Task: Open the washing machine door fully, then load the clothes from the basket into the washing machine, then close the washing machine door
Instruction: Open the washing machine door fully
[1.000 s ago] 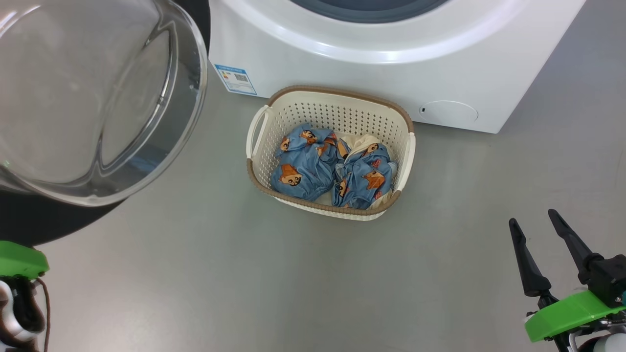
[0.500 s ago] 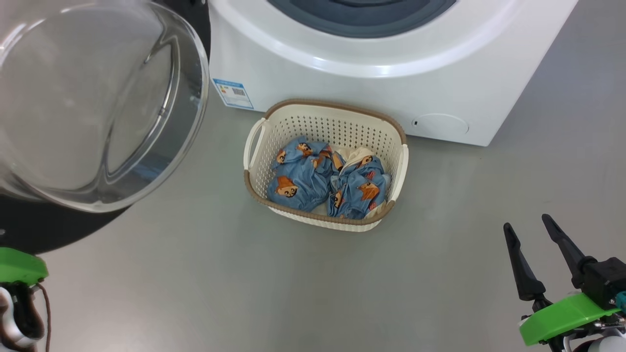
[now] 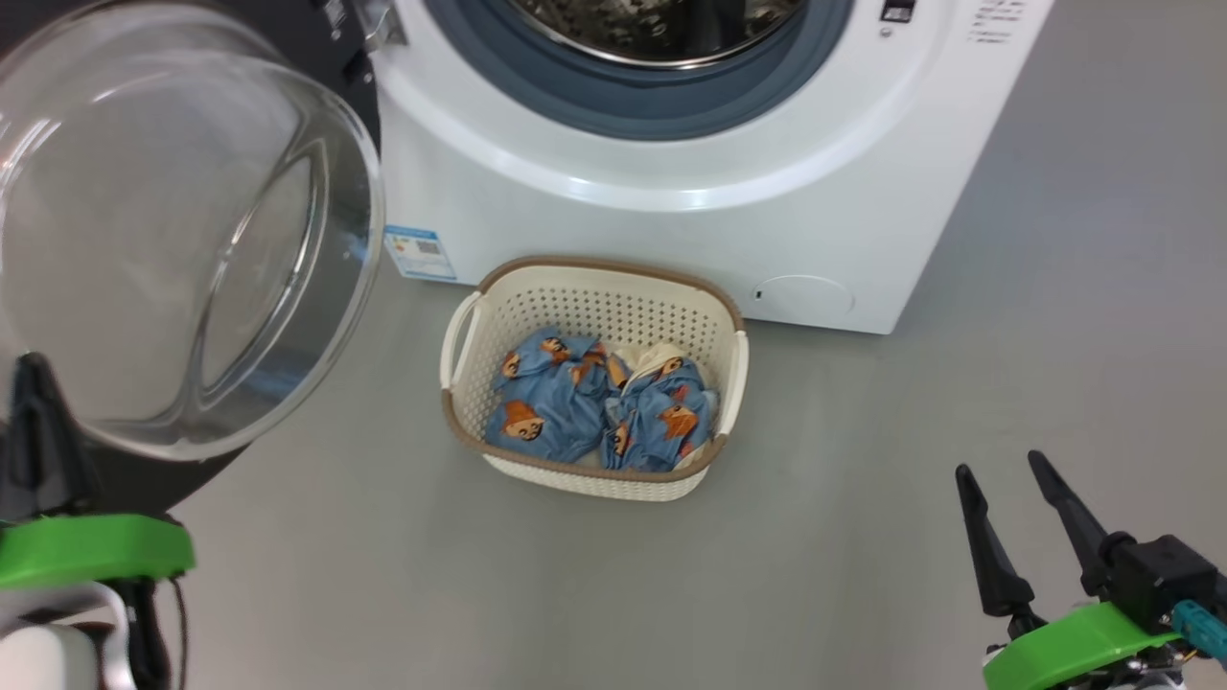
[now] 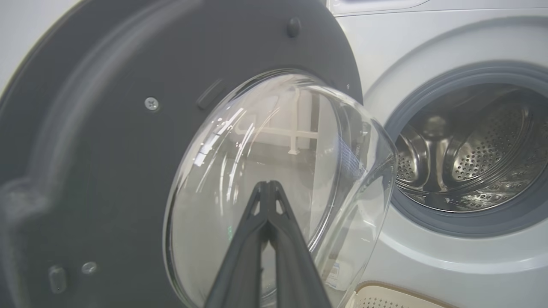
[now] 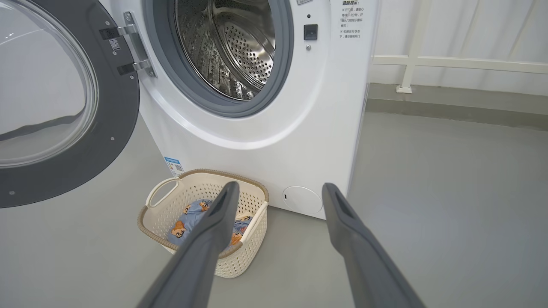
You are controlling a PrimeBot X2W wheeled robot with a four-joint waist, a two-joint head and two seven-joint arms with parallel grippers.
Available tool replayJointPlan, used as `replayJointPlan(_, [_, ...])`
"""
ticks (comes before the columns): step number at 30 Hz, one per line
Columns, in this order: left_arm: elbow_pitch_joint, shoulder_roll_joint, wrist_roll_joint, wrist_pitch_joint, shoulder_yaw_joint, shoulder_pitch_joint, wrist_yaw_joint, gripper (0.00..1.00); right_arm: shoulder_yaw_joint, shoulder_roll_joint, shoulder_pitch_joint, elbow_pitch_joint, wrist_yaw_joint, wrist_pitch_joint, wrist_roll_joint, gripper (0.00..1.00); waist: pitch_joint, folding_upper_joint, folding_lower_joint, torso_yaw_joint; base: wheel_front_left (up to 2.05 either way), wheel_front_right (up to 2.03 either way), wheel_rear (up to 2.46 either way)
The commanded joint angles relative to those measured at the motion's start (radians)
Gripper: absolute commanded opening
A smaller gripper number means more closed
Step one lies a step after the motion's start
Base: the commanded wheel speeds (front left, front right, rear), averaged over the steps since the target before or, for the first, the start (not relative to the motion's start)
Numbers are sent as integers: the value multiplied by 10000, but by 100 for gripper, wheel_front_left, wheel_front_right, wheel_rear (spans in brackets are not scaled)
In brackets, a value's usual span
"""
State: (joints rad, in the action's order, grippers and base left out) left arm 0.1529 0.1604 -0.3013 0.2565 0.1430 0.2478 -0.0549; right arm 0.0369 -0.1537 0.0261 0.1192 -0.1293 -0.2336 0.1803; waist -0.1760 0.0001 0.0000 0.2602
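The washing machine stands at the top with its steel drum exposed. Its door hangs swung open on the left, the glass bowl bulging toward me. On the floor before the machine sits the cream basket, holding the blue printed clothes with some cream cloth. My left gripper is shut on nothing, its tips close before the door's glass; in the head view the left gripper is at the lower left. My right gripper is open and empty, right of the basket and nearer to me.
A blue label and a round flap mark the machine's lower front. Grey floor spreads right of the basket. A white railing runs along the wall beyond the machine's right side.
The head camera has tilted up, bringing the drum opening into view. My left gripper has risen into the picture in front of the door. The right gripper stays open.
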Motion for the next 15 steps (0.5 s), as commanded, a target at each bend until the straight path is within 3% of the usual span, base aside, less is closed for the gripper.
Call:
replayJointPlan(1, [-424, 247, 157, 27, 216, -37, 65, 0, -307, -36, -51, -159, -14, -126, 34, 100, 340, -1, 0, -391, 0, 0, 0])
replayJointPlan(8, [-2058, 108, 705, -574, -552, -875, -28, 0, -534, 228, -120, -70, -14, -230, 94, 100, 830, -1, 0, -1216, 0, 0, 0])
replayJointPlan(13, [-2504, -40, 705, -840, -767, -1578, -74, 0, -679, 348, -195, -154, -14, -264, 103, 100, 1141, -1, 0, -1851, 0, 0, 0])
replayJointPlan(15, [-2548, -155, 668, -885, -826, -1892, -128, 13, -661, 384, -275, -203, -14, -270, 97, 100, 1270, -1, 0, -2049, 0, 0, 0])
